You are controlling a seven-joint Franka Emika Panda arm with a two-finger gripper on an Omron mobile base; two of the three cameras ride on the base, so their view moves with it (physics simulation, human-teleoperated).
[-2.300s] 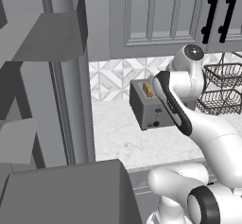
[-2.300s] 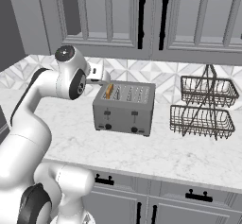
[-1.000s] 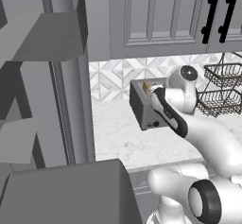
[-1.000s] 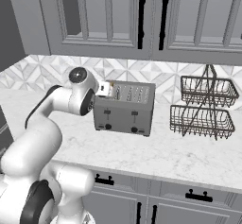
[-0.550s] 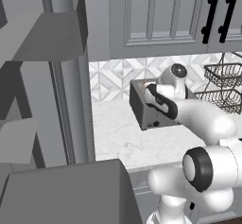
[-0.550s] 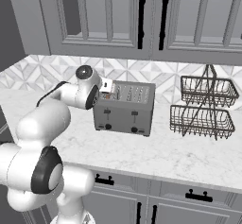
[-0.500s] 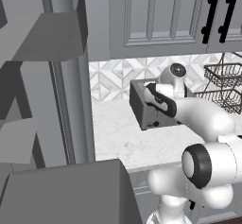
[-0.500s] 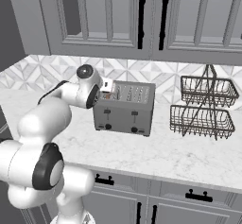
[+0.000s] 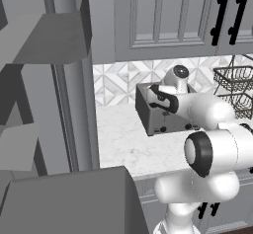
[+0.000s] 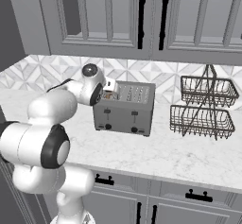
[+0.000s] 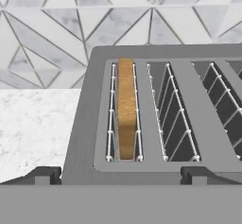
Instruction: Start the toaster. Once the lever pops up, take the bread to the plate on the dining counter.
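In the left base view a grey panel and cabinet side fill the left; right of them the white marble worktop (image 9: 123, 139) runs under a tiled backsplash (image 9: 116, 77). The toaster (image 9: 153, 117) stands on it near the wall, small black knobs low on its front. The white arm (image 9: 212, 114) reaches over the toaster from the right, and a wire basket (image 9: 237, 82) stands at the far right.

In the right base view the arm (image 10: 52, 109) rises at the left and bends toward the toaster (image 10: 124, 110), its hand at the toaster's upper left corner. The tool (image 10: 110, 87) sits just above the left end of the toaster's top; its jaws stand wide apart and hold nothing. Two levers and two knobs show on the toaster's front. Well to the right stands a two-tier wire basket (image 10: 203, 107). Grey cabinets (image 10: 142, 20) with black handles hang above.

In the hand view the worktop (image 11: 33, 124) lies left, the tiled wall behind. The toaster (image 11: 156, 171) lies just below the tool (image 11: 120, 175), whose two dark tips (image 11: 41, 175) flank the left slots. The bread (image 11: 125, 109) stands on edge in the leftmost slot, its brown crust up, between the slot's wire guides. The slots to its right show bare wires.
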